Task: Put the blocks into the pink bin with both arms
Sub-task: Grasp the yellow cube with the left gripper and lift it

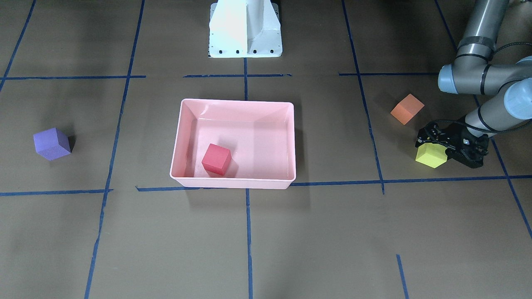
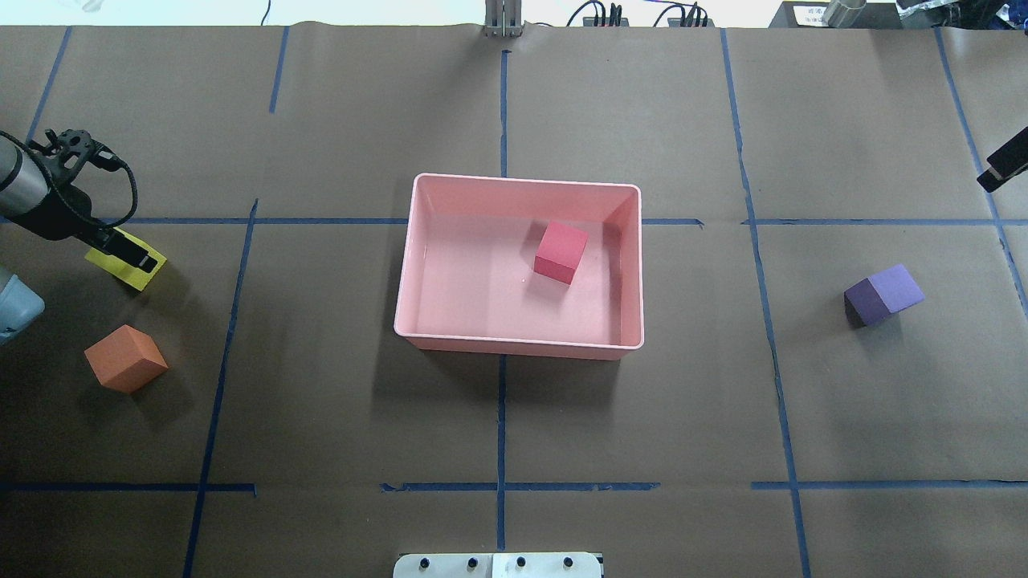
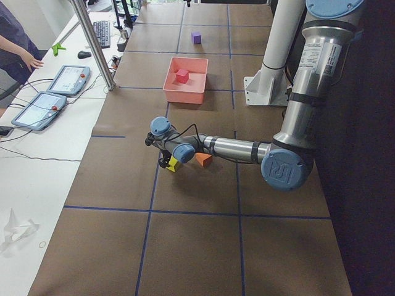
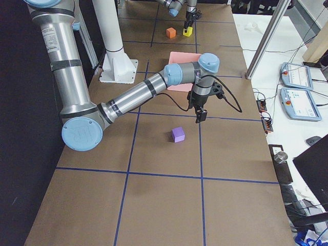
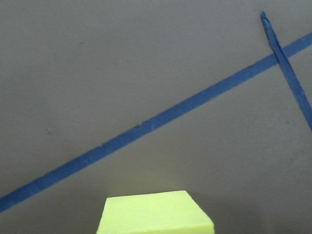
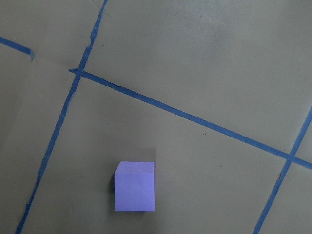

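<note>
The pink bin [image 1: 232,183] [image 2: 514,344] lies mid-table with the red block [image 1: 216,159] [image 2: 560,252] inside it. My left gripper [image 1: 438,148] [image 2: 120,250] is low at the table and open at the yellow-green block [image 1: 431,157] [image 2: 120,269], which fills the bottom of the left wrist view [image 5: 155,214]. The orange block [image 1: 407,109] [image 2: 126,358] sits on the table close beside it. My right gripper [image 4: 198,119] [image 2: 1002,168] hangs open and empty above the table, a little beyond the purple block [image 2: 883,294] [image 6: 135,186] [image 1: 51,143].
The white pedestal base [image 1: 245,31] stands behind the bin. Blue tape lines [image 2: 501,417] cross the brown table cover. Tablets and cables [image 4: 294,87] lie on the side bench past the table's far edge, beside a metal post [image 4: 266,36].
</note>
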{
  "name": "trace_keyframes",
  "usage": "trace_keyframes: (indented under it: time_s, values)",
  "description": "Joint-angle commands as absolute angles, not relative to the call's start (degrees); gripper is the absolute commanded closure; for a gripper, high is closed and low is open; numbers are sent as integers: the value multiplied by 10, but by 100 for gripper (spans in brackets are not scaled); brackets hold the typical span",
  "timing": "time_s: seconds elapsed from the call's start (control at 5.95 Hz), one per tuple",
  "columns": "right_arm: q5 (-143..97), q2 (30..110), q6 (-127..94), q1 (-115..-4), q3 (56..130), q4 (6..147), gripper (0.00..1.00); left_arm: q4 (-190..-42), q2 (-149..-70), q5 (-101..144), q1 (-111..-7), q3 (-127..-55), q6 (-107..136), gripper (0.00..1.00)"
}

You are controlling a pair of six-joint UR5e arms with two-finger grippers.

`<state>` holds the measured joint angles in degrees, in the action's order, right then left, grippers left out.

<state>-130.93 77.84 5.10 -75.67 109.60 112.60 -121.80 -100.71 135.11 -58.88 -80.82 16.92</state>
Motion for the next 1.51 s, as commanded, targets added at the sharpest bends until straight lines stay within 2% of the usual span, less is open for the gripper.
trace_keyframes:
  time_s: [0.0, 0.17, 0.34, 0.67, 1.01, 1.18, 1.34]
  values:
    - [-1309, 780, 50, -757, 1096, 1125, 0, -1217, -1006, 1354, -583, -808, 174, 0]
    - [-1309, 780, 47, -756, 1096, 1125, 0, -1217, -1006, 1354, -583, -808, 174, 26]
    - [-1310, 780, 49, -757, 1095, 1124, 0, -1216, -1006, 1351, -583, -808, 174, 40]
    - [-1309, 780, 53, -756, 1092, 1124, 0, -1216, -1007, 1350, -578, -812, 173, 41]
    - [-1309, 787, 77, -757, 1092, 1124, 0, -1175, -1038, 1353, -579, -877, 208, 43]
    - [-1309, 794, 88, -757, 1092, 1124, 0, -1123, -1077, 1352, -581, -906, 246, 43]
    - [-1305, 809, 83, -757, 1094, 1117, 0, -1047, -1148, 1349, -580, -931, 322, 43]
